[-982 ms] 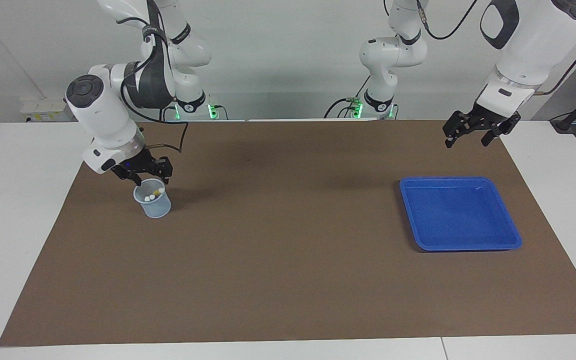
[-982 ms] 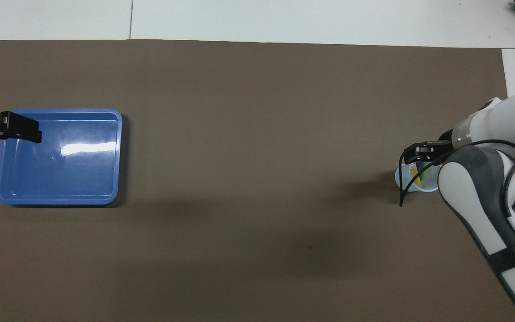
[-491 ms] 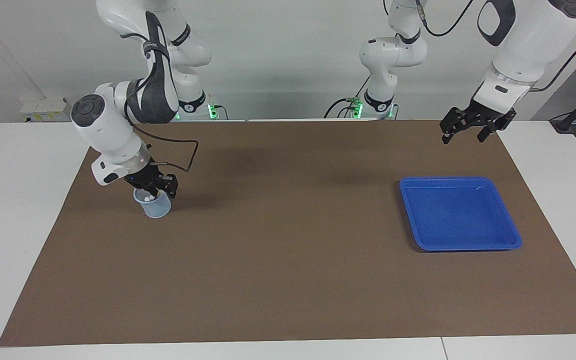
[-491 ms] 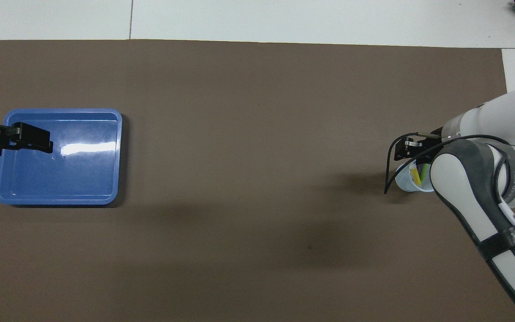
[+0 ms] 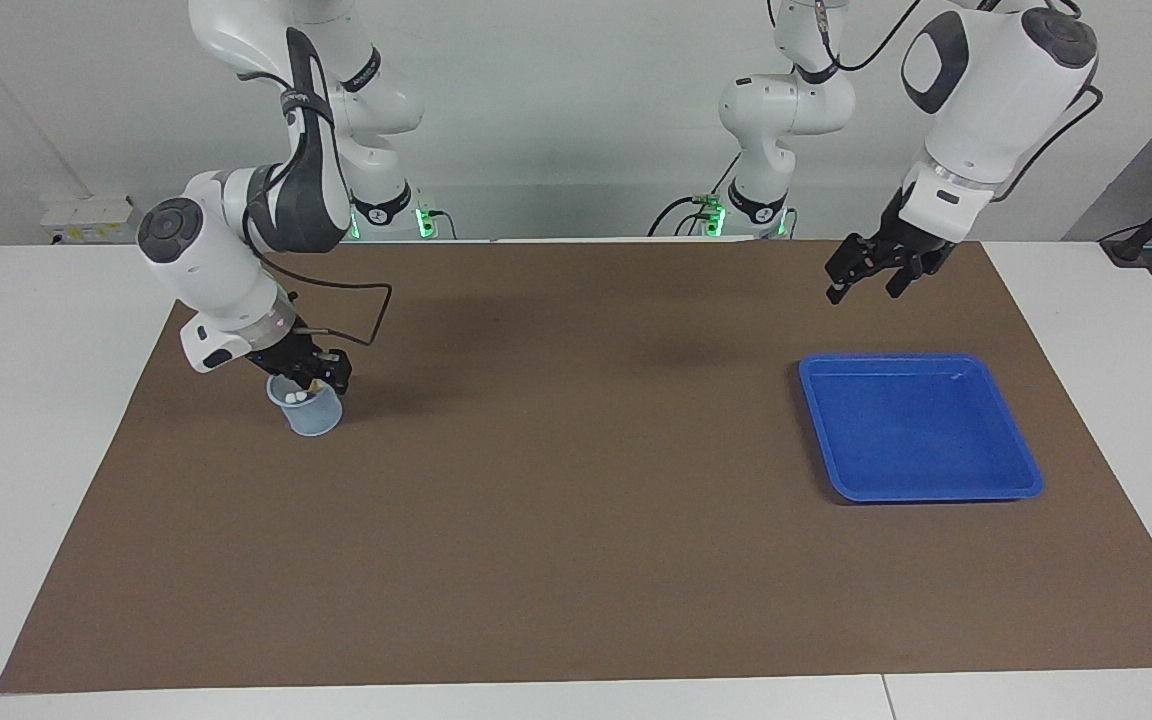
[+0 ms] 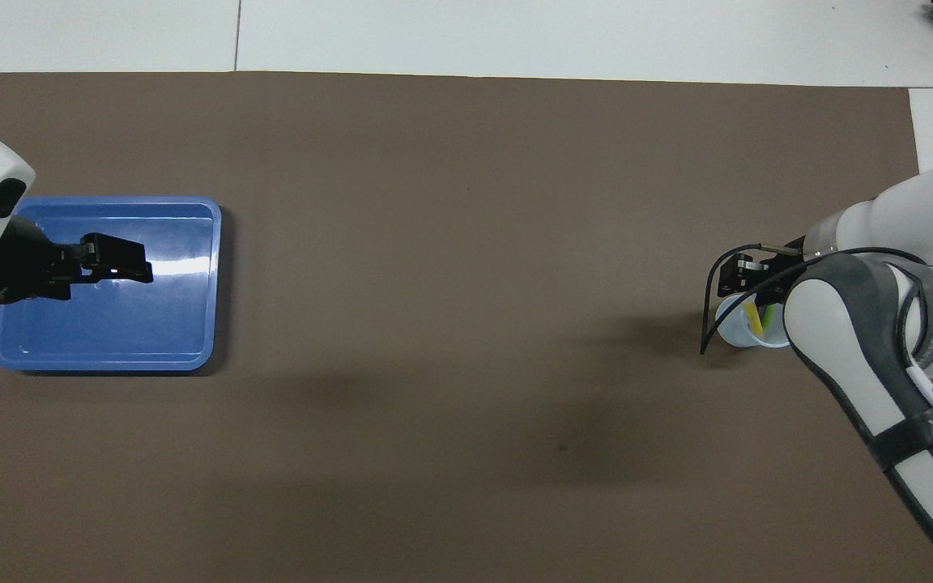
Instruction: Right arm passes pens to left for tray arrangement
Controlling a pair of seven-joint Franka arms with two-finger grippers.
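In the facing view, at the frame's left-centre, the right gripper (image 5: 321, 375) is dipped into the mouth of the pale mesh cup (image 5: 313, 415), where the pens' whitish ends (image 5: 296, 396) show. Whether it has closed on a pen I cannot tell. The left gripper (image 5: 866, 283) hangs spread in the air at the upper right, above the mat, with the empty blue tray (image 5: 921, 430) lower in the frame. In the overhead view, at the right edge, the right gripper (image 6: 738, 275) covers the cup's (image 6: 727, 328) rim, with the yellow pen (image 6: 753, 317) and green pen (image 6: 768, 314) leaning inside. The left gripper (image 6: 138, 265) appears over the tray (image 6: 191, 324) at the left. The step is best done by pinching one pen only, near its top, and drawing it straight up so the light cup neither tips nor drags.
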